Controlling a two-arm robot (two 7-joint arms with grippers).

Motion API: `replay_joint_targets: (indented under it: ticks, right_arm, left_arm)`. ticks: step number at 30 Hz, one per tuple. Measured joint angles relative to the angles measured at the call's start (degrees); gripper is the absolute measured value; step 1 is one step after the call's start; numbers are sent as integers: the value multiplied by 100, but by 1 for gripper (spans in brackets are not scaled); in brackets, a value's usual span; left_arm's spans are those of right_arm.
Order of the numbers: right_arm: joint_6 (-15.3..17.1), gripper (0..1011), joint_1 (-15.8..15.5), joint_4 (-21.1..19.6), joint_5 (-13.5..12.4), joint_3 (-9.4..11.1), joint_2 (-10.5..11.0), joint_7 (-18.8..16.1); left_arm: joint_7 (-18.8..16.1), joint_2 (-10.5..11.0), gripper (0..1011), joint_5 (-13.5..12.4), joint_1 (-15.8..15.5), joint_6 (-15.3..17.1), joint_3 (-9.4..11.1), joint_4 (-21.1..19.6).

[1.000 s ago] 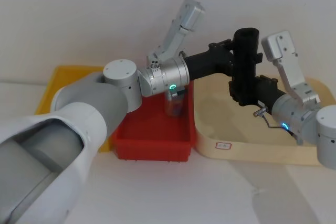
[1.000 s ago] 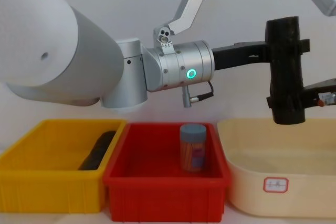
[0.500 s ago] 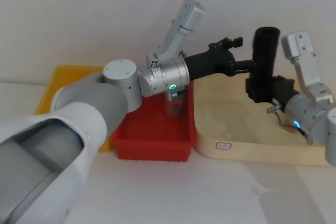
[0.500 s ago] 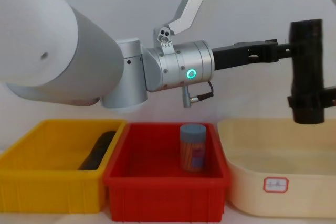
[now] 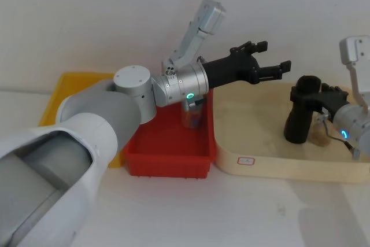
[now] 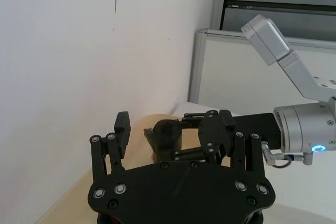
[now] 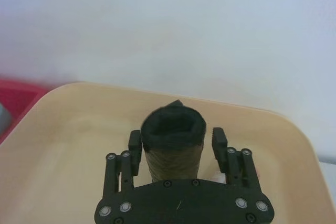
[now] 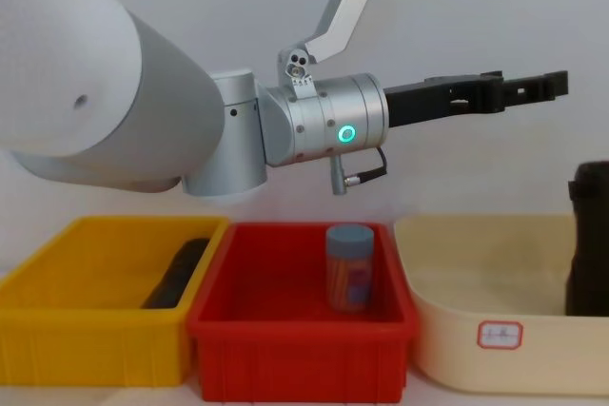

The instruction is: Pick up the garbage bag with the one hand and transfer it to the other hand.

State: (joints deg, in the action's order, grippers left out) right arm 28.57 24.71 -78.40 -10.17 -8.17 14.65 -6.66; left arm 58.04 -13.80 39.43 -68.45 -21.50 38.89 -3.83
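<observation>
Silver-grey arms, black fingers [image 5: 272, 71], green and blue ring lights

Free room: most of the cream tray [image 5: 263, 163] floor, from centre to 9 o'clock, bare.
Obstacles: bag roll [image 5: 302, 111] upright at the tray's 3 o'clock, between the open fingers of the right end effector [image 5: 315, 95]; left end effector [image 5: 267, 69], fingers spread, spanning above the tray's 11 o'clock edge; jar [image 8: 349, 266] in the red bin [image 8: 285, 349]; dark roll [image 8: 177, 273] in the yellow bin [image 8: 57, 335].

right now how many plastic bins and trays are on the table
3: a yellow plastic bin on the left, a red plastic bin in the middle, a beige plastic tray on the right.
</observation>
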Motion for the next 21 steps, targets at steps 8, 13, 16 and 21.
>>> replay_joint_targets:
  ticks: [8, 13, 16, 21]
  right_arm:
    - [-4, 998, 30, 111, -39, 119, -28, 57]
    - [-6, 1001, 42, 159, -54, 165, -39, 78]
    - [-7, 1001, 46, 174, -60, 182, -42, 85]
    - [-8, 1001, 54, 198, -68, 208, -48, 101]
  left_arm:
    - [0, 0, 1001, 0, 0, 0, 0, 0]
    - [0, 0, 1001, 0, 0, 0, 0, 0]
    - [0, 0, 1001, 0, 0, 0, 0, 0]
    - [0, 0, 1001, 0, 0, 0, 0, 0]
